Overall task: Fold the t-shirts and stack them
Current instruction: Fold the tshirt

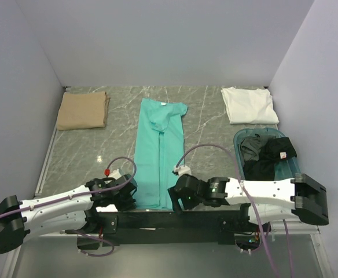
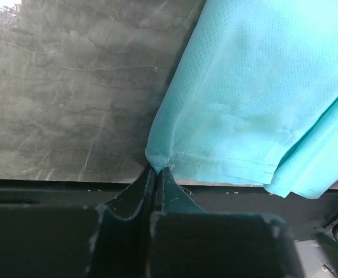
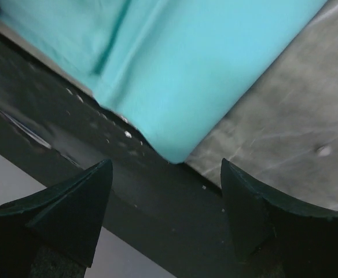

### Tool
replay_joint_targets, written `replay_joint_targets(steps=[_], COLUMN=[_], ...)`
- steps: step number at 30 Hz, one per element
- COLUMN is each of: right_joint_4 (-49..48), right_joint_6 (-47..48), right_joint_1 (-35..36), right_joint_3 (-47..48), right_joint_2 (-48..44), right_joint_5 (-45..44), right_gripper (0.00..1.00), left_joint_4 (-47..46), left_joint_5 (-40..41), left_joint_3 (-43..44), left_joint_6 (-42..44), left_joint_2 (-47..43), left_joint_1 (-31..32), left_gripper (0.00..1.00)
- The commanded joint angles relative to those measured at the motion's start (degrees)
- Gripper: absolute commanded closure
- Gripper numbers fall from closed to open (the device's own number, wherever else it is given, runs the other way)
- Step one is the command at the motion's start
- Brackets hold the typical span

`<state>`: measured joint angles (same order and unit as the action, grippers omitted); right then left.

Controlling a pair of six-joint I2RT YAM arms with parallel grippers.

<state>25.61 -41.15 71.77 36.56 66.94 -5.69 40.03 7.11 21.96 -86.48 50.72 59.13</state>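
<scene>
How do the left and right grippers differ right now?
The left gripper is shut, pinching a hem corner of the teal t-shirt; the right gripper is open, gripping nothing. The left touches the cloth; the right hangs just short of its corner. Both sit at the shirt's near hem.

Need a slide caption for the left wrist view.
Left end effector, jaws closed, pinching a hem corner of the teal t-shirt on the marble table.
</scene>
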Motion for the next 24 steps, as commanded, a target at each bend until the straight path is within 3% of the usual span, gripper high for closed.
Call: replay_joint_targets(steps=[1,5,15,21,24], right_joint_4=[3.74,5.07,-0.12,0.14,1.37], right_joint_6=[-4.9,-6.67,-6.14,-6.23,-6.93], right_joint_1=[4.33,6.72,7.77,7.77,8.3], right_joint_3=[2.2,3.17,4.05,4.75,4.75], right_joint_2=[4.15,8.47,11.46,13.65,12.87], right_joint_5=[-4.66,-6.17,-7.75,-7.67,-6.35], right_gripper=[0.19,0.2,0.39,0.74,0.82], left_joint_4=[-0.04,0.57,0.4,0.48,1.36], left_joint_5=[-1.05,-1.22,-1.66,-1.84,-2.28], left_joint_3=[-1.04,-1.39,-2.44,-2.53,-1.92], left_joint_6=[0.52,0.08,-1.06,-1.24,-1.24], left_joint_2=[-0.71,-2.29,-5.1,-5.19,-5.37], left_joint_1=[-0.34,-0.34,-0.25,-0.33,-0.34], left_gripper=[0.99,0.99,0.99,0.99,0.99])
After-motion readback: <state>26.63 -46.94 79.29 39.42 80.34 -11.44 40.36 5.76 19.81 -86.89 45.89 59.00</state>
